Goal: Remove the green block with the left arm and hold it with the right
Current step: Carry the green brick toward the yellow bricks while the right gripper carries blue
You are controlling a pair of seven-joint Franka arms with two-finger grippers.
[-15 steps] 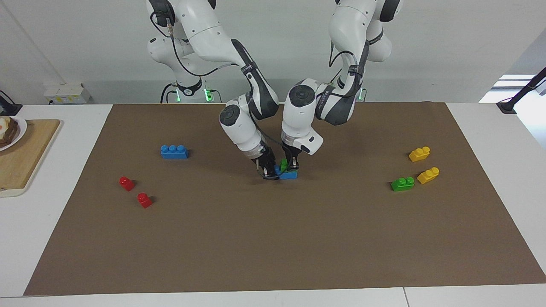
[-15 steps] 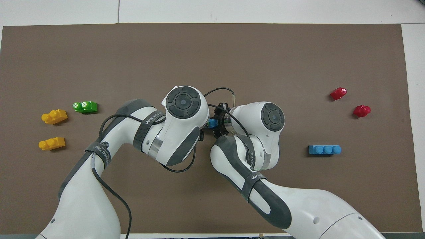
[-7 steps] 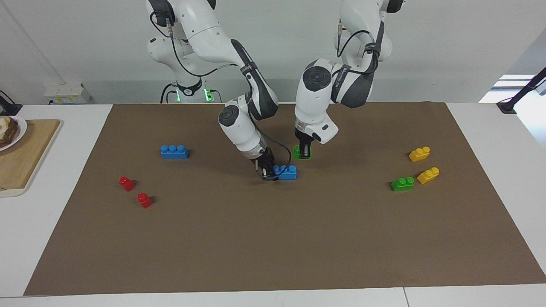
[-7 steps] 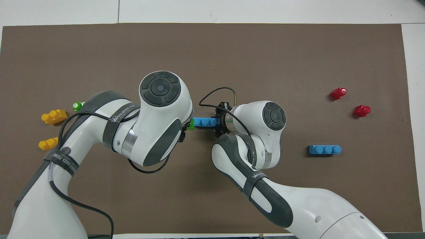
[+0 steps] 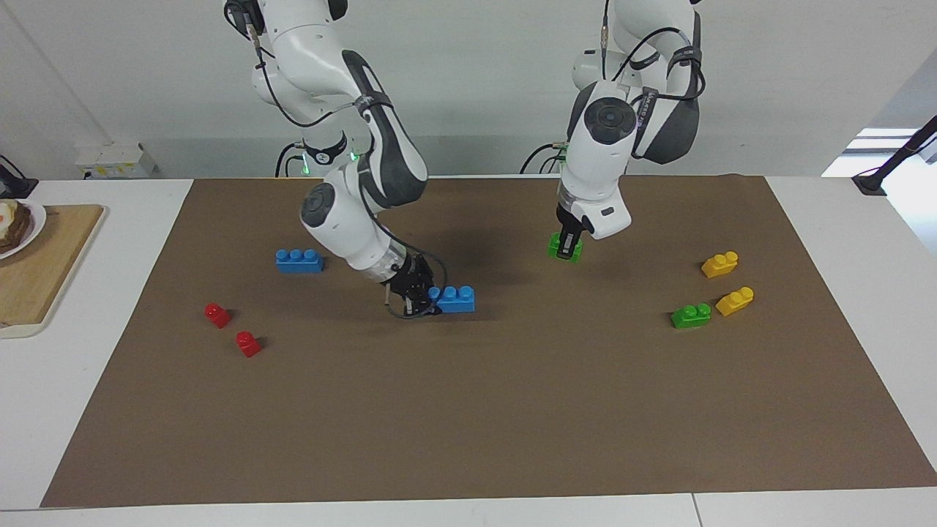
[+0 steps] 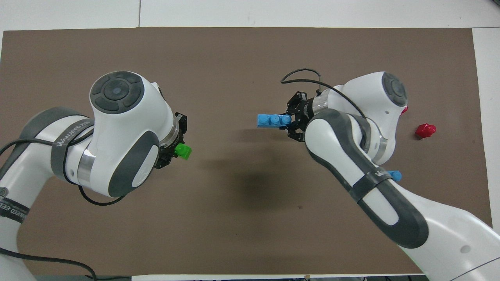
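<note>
The left gripper (image 5: 565, 249) is clamped on the green block (image 5: 565, 248), its fingers pointing straight down and the block hanging in the air over the brown mat (image 5: 468, 410), toward the left arm's end of the table. Above it the wrist stands nearly upright, and the forearm climbs to a bent elbow high over the mat's edge by the robots. In the overhead view the same block (image 6: 183, 151) peeks out beside the big white wrist joint that covers most of the gripper (image 6: 175, 150). The right gripper (image 5: 421, 300) is closed on one end of a blue three-stud brick (image 5: 455, 298), held low over the middle of the mat; the brick is clear of the mat. This arm slants down steeply from its elbow, the wrist tilted so the fingers reach sideways, and the brick (image 6: 273, 120) sticks out level from them toward the left arm's end. A second blue brick (image 5: 299, 260) lies toward the right arm's end, with two red pieces (image 5: 232, 329) farther from the robots. A second green brick (image 5: 691, 315) and two yellow bricks (image 5: 727, 282) lie toward the left arm's end.
</note>
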